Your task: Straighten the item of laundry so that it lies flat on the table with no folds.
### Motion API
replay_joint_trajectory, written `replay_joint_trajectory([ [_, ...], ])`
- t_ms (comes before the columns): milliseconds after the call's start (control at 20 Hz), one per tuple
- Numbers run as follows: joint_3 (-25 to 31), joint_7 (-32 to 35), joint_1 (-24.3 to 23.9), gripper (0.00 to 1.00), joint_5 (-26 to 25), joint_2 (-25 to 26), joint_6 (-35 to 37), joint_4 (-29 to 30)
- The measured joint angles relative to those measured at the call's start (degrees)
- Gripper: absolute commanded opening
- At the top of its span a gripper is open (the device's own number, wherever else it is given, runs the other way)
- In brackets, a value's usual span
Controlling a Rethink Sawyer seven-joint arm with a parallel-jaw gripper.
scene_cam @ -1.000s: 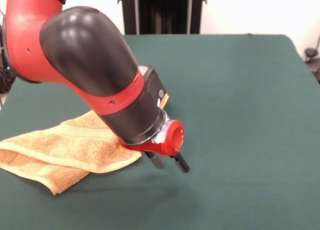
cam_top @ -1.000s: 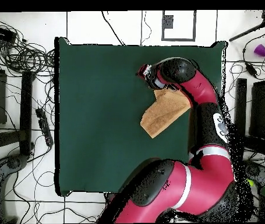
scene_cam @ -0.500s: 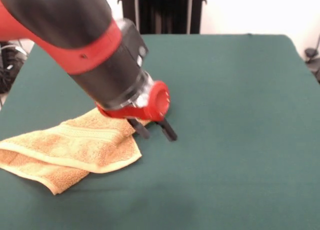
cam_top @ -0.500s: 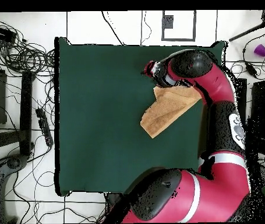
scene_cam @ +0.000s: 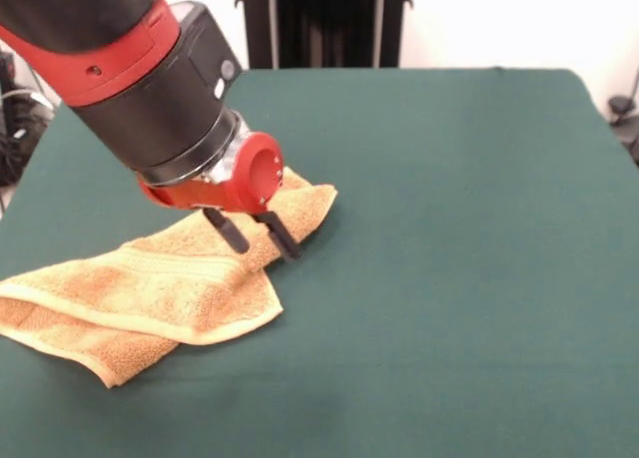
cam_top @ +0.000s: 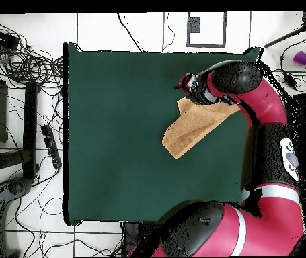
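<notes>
The orange-yellow terry towel (scene_cam: 150, 293) lies folded and bunched on the dark green table (scene_cam: 449, 238), at the left in the front view. One corner reaches out to the right of the wrist. My gripper (scene_cam: 258, 235) is open, its two black fingers (scene_cam: 232, 232) high above the table near the towel's near right corner, empty. In the overhead view the towel (cam_top: 189, 127) lies right of the table's (cam_top: 122, 134) middle, and the gripper (cam_top: 185, 84) is at the towel's top corner; its fingers are not clear there.
The red and black arm (scene_cam: 120, 69) fills the upper left of the front view and hides part of the towel. In the overhead view it (cam_top: 270, 127) runs along the table's right side. Cables and gear (cam_top: 21, 80) lie on the floor around the table.
The gripper has moved from the bare table right of the towel up and to the left in the front view, and now is high above the table near the towel's near right corner. The towel has not moved.
</notes>
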Motion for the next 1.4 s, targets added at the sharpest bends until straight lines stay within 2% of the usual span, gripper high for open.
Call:
replay_joint_trajectory([
  [400,0.0,0.0,0.4,1.0,-4.3,2.4,-12.4,2.3],
  [650,0.0,0.0,0.4,1.0,-6.1,5.0,-16.8,2.4],
  [850,0.1,0.0,0.4,1.0,-6.5,5.4,-19.2,2.6],
  [1400,0.1,0.0,0.4,1.0,-6.5,5.2,-19.9,2.9],
])
